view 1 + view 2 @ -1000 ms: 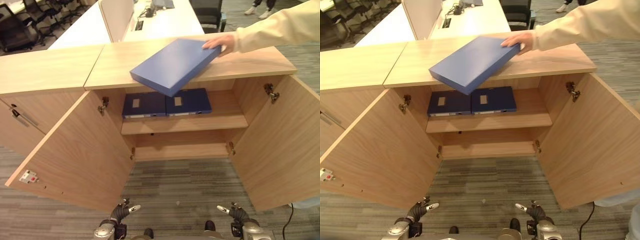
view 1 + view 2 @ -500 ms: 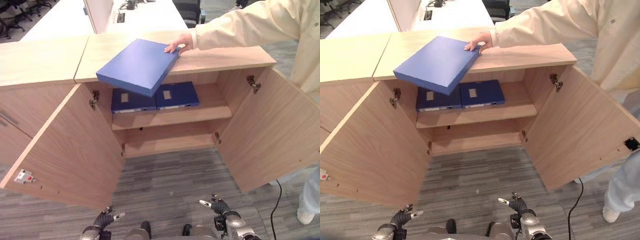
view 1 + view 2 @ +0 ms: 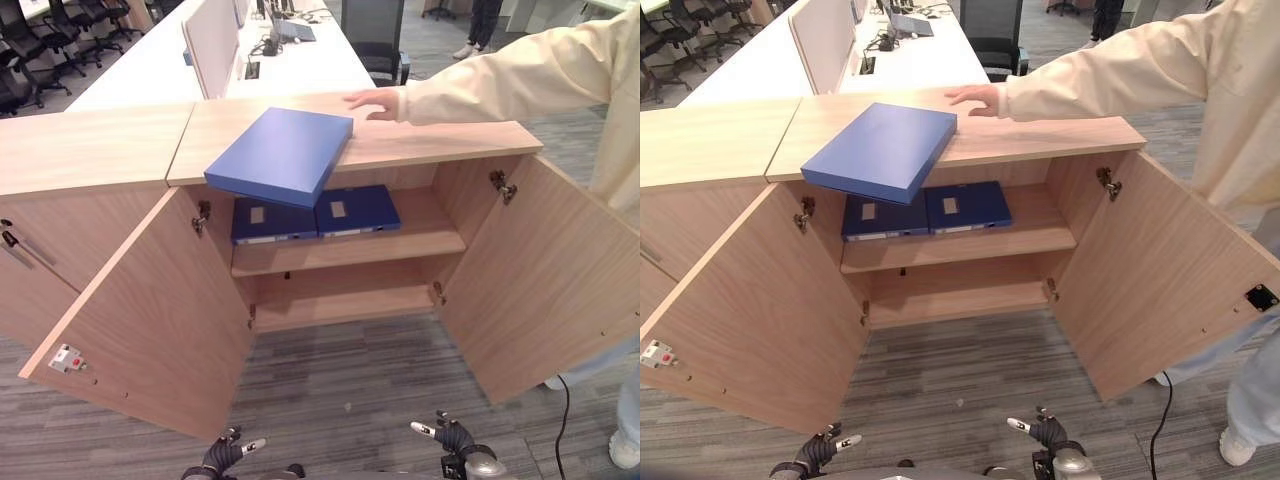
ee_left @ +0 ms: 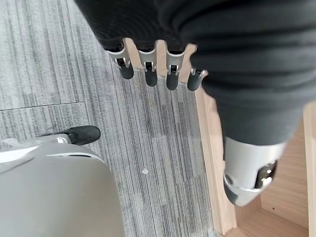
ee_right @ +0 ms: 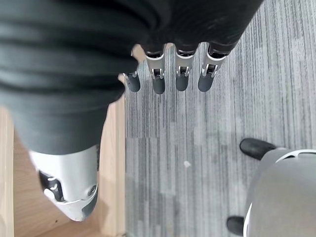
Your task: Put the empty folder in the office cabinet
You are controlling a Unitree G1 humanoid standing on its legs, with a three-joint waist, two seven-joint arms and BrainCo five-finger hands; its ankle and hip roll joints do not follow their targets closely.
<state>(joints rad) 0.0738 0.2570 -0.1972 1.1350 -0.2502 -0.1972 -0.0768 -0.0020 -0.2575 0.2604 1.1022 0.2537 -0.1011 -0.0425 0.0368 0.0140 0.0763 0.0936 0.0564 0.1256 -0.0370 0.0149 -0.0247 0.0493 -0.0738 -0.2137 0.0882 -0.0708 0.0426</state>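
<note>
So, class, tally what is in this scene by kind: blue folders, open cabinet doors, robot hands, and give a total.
Blue folders: 3 (one on the cabinet top, two on the upper shelf)
Open cabinet doors: 2
Robot hands: 2
Total: 7

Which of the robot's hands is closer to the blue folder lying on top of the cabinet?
Left, slightly. The blue folder overhangs the cabinet top's front edge left of centre. The left hand hangs low almost beneath it; the right hand hangs equally low, farther right. Both are empty.

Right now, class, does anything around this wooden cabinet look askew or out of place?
Yes: the flat blue folder on the wooden cabinet top lies askew, one corner jutting past the front edge over the open compartment. The two blue folders on the upper shelf lie flat, side by side.
</note>
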